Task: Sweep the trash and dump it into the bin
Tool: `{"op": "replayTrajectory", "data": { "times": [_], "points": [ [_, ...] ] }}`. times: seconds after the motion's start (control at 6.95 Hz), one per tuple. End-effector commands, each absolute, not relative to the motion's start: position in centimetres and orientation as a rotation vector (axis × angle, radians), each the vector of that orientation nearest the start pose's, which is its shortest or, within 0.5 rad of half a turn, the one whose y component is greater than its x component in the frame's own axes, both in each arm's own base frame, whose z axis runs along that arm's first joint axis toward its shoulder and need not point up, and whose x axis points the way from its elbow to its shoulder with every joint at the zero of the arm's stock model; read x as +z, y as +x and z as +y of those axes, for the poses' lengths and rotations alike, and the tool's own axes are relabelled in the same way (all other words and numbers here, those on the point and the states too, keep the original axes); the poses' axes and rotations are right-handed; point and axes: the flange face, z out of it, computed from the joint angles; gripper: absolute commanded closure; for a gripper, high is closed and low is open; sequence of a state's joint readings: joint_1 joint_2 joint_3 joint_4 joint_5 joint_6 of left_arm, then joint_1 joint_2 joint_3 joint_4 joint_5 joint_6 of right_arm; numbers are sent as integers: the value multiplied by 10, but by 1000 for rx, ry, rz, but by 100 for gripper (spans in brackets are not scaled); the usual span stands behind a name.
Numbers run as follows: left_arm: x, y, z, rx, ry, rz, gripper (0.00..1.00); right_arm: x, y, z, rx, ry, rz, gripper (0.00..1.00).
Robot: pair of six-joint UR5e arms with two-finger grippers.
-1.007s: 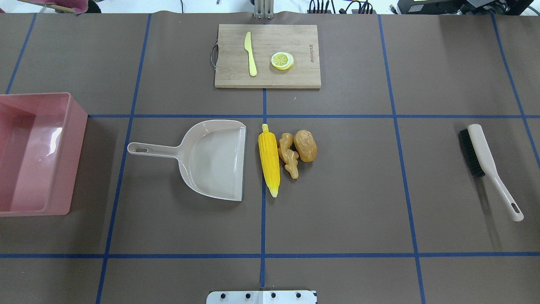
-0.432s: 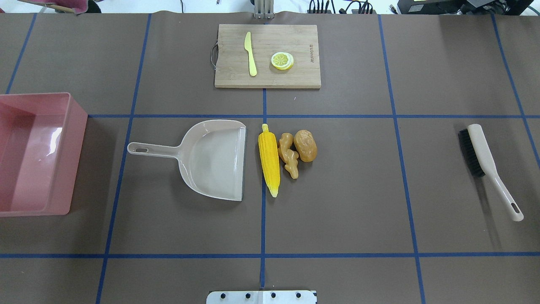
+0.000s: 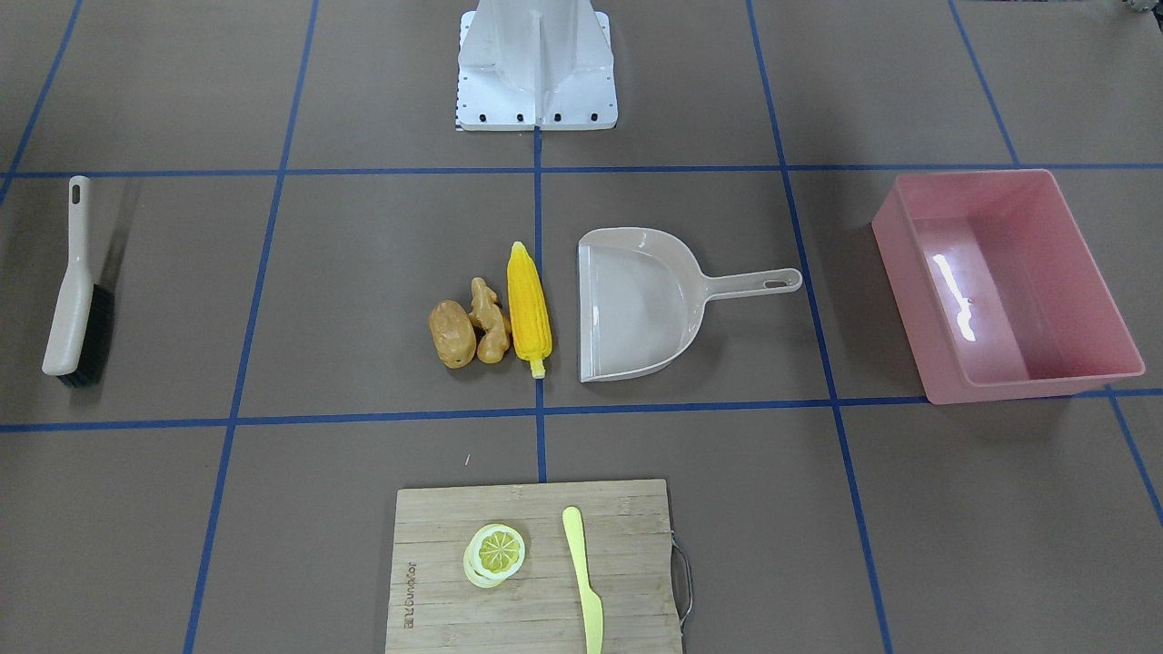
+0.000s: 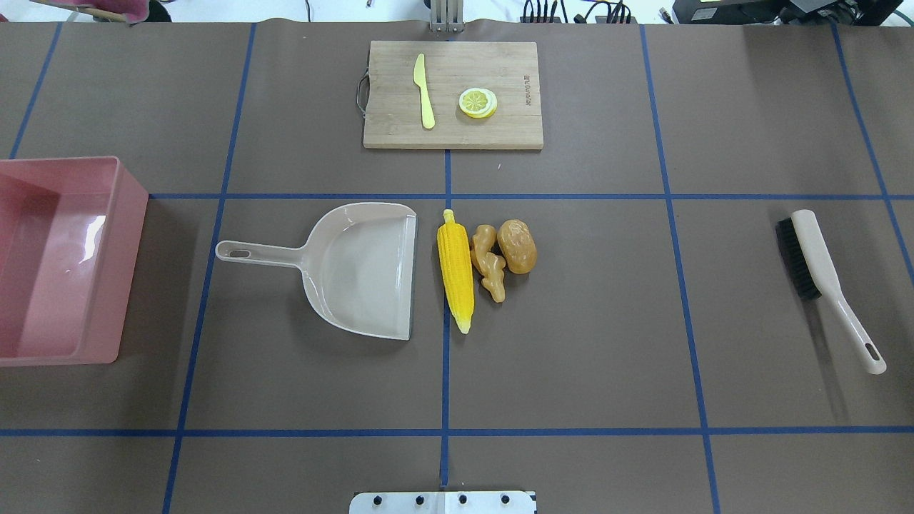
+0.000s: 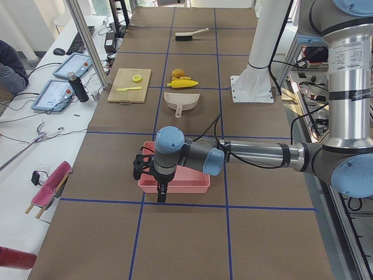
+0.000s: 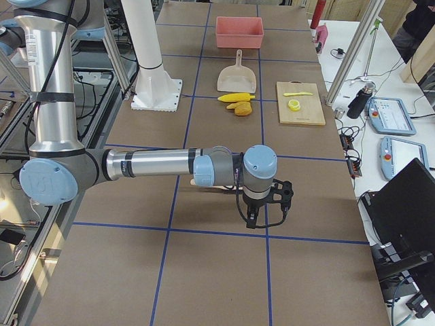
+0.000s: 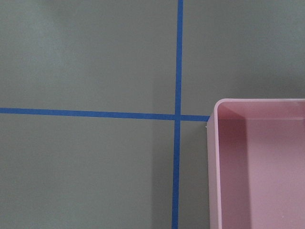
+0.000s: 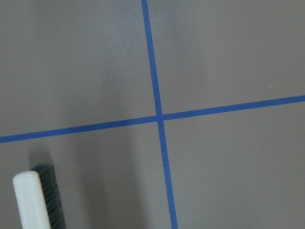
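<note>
Neither arm is seen in the overhead or front views. The left gripper (image 5: 161,195) is shown only in the left side view, small and dark, hung over the near wall of the bin (image 4: 132,264); wide or narrow cannot be told. The right gripper (image 6: 253,219) is shown only in the right side view, pointed down at the table; its opening cannot be told either. No fingers are caught by either wrist camera: one bin corner is seen at lower right of the left wrist view, one end of the brush (image 4: 821,268) at lower left of the right wrist view. The bin is cut off by the left edge of the overhead frame. The brush is mostly hidden behind the near arm in the right side view. The cutting board (image 4: 493,71) and knife (image 4: 423,89) are clipped by the bottom edge of the front view; the lemon slice (image 4: 477,102) is seen whole. The trash is found at overhead centre: corn cob (image 4: 455,265), ginger root (image 4: 489,265) and potato lump (image 4: 517,246), packed in a row. The corn cob is laid just beside the open lip of the dustpan (image 4: 364,268), a narrow gap between. Bare table is seen from potato lump to brush, and between dustpan handle and bin.
</note>
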State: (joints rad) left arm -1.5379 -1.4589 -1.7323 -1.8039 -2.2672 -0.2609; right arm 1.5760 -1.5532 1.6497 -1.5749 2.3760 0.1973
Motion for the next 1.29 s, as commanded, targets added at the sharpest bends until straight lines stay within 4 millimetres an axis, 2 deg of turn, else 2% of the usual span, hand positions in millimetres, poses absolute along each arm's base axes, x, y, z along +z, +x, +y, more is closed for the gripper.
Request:
{"op": "replayTrajectory", "data": {
  "times": [0.0,0.14,0.29,0.43,0.58,0.72,0.86,1.01,1.15],
  "points": [
    [580,-36,-475,-55,224,718,2,603,59,-506,139,19,-820,0],
    [538,25,-501,88,261,746,2,600,52,-507,119,18,-836,0],
    [496,101,-505,244,282,788,2,591,37,-508,91,13,-849,0],
    [476,161,-489,398,327,832,2,557,17,-508,54,42,-838,0],
    [447,164,-481,443,426,859,2,537,-2,-498,88,24,-843,0],
    [434,174,-473,472,436,868,2,536,-32,-476,66,-10,-833,0],
    [418,176,-464,518,473,881,2,538,-62,-458,-2,-42,-826,0],
    [418,177,-467,630,532,844,2,537,-91,-427,-78,-76,-821,0],
    [419,185,-466,738,568,798,2,550,-91,-403,-103,-74,-831,0]
  ]
}}
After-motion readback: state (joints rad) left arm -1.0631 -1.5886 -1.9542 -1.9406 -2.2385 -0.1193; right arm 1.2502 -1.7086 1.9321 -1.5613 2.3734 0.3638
